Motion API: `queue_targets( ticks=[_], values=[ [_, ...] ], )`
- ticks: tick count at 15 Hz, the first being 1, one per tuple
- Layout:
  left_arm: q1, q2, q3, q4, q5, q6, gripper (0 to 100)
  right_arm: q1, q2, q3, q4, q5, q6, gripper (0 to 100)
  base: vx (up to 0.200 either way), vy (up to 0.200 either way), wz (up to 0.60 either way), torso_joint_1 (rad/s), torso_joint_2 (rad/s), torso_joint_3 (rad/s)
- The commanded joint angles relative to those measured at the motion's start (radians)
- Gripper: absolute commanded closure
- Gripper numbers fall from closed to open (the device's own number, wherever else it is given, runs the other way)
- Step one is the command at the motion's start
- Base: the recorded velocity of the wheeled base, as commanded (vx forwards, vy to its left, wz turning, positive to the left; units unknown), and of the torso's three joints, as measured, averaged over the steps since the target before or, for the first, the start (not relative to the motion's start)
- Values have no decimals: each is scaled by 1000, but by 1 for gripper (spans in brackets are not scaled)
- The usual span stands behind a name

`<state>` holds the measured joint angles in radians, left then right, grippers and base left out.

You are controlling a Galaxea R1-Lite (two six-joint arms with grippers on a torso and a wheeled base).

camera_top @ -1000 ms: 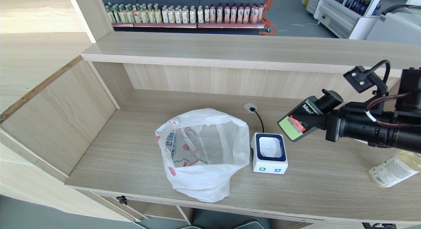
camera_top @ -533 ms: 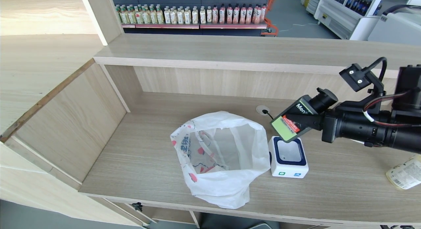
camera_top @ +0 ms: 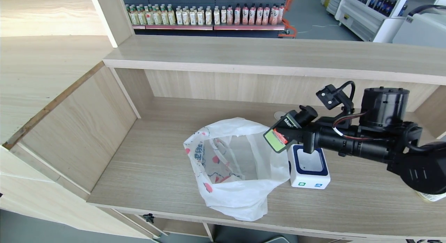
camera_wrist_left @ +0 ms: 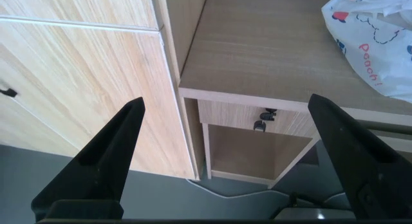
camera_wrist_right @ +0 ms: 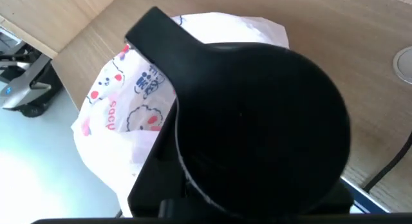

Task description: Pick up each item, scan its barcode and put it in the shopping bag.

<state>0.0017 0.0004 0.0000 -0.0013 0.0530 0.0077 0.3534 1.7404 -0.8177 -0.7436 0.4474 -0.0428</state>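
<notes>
The right gripper (camera_top: 296, 133) is clamped on a dark bottle with a black cap and green base (camera_top: 278, 136), held tilted at the right rim of the white plastic shopping bag with red print (camera_top: 230, 187), its green end toward the bag's open mouth. The white box scanner with a dark blue frame (camera_top: 310, 180) sits against the bag's right side, under the arm. Bare wood-grain counter (camera_top: 146, 166) lies open left of the bag, whose front sags near the counter's front edge. The left gripper (camera_wrist_left: 225, 153) hangs with its fingers wide apart off the counter's front left corner
</notes>
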Motion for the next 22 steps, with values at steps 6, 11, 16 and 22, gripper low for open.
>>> queue_targets(
  ticks=[6,11,16,22],
  values=[
    [0,0,0,0,1,-9,0,13,191,-5,-88,0,-32,100,0,0,0,0,0,0],
    [0,0,0,1,-1,-9,0,22,245,14,-264,4,-54,100,0,0,0,0,0,0],
    [0,0,0,0,-1,-9,0,25,284,48,-336,31,-131,100,0,0,0,0,0,0],
    [0,0,0,1,-1,-9,0,12,315,46,-344,83,-220,100,0,0,0,0,0,0]
  ],
)
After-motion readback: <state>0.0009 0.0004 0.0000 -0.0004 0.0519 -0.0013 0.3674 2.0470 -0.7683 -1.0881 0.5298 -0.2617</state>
